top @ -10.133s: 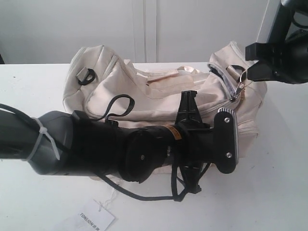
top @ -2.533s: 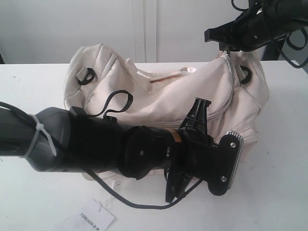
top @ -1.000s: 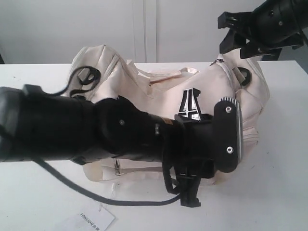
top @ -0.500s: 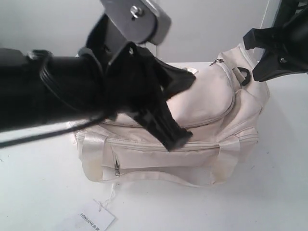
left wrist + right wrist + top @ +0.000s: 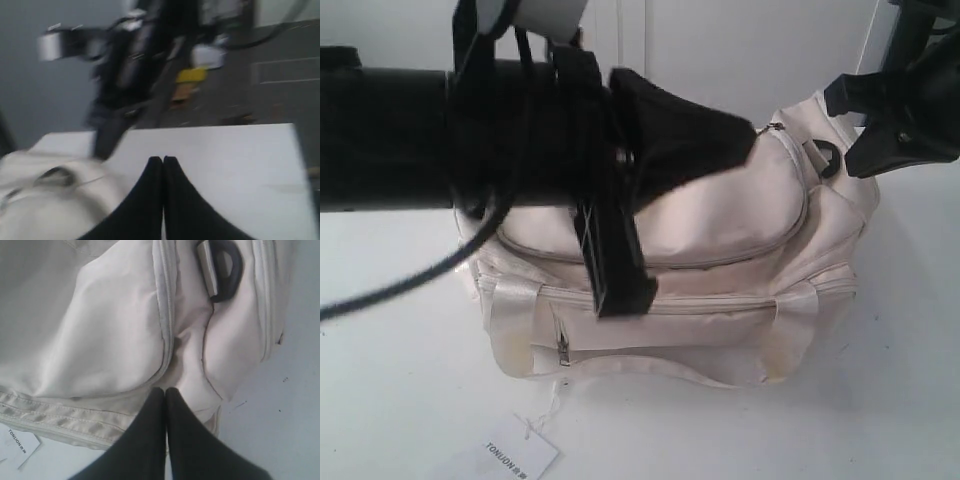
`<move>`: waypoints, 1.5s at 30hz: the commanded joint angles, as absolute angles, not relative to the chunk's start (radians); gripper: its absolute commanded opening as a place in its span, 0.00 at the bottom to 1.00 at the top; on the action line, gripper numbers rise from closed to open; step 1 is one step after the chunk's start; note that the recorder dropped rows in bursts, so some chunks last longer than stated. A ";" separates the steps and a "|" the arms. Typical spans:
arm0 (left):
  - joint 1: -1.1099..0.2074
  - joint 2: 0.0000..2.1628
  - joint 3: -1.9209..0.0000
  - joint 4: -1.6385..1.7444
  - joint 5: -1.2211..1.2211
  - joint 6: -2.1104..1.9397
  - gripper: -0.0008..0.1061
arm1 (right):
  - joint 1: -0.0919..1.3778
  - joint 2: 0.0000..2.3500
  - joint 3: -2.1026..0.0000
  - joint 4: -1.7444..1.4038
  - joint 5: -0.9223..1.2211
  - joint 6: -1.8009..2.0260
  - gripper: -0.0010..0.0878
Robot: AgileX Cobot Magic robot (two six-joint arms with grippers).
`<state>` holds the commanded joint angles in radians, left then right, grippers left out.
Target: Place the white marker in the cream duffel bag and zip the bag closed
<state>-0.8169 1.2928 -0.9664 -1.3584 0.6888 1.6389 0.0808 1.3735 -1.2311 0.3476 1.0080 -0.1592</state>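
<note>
The cream duffel bag point(image 5: 720, 220) lies on the white table point(image 5: 905, 380), and the curved zipper of its top flap runs shut along the length I see. The white marker is out of view. My left gripper point(image 5: 745, 135) is held level in front of the bag, its black fingers pressed together with nothing between them point(image 5: 163, 160). My right gripper point(image 5: 880, 120) hovers by the bag's right end near a black D-ring point(image 5: 827, 160). In the right wrist view the right gripper point(image 5: 165, 390) is shut and empty above the bag point(image 5: 100, 330).
A white paper tag printed TONLION point(image 5: 515, 455) lies on the table in front of the bag, tied to it by a thin string. My left arm point(image 5: 410, 140) spans the upper left and hides the bag's far left part.
My left arm has drawn back from the bag. The right gripper has shut and stayed by the bag's right end.
</note>
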 joint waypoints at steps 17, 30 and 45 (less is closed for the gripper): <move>-0.305 1.066 -0.947 0.100 0.877 -0.142 0.01 | 0.081 1.033 -1.048 0.126 1.018 -0.110 0.01; -0.172 0.581 -0.612 0.054 0.509 -0.135 0.01 | 0.081 0.490 -0.680 0.122 0.715 -0.110 0.01; -0.172 0.416 -0.405 0.053 0.436 -0.135 0.01 | 0.081 0.308 -0.405 0.128 0.398 -0.097 0.01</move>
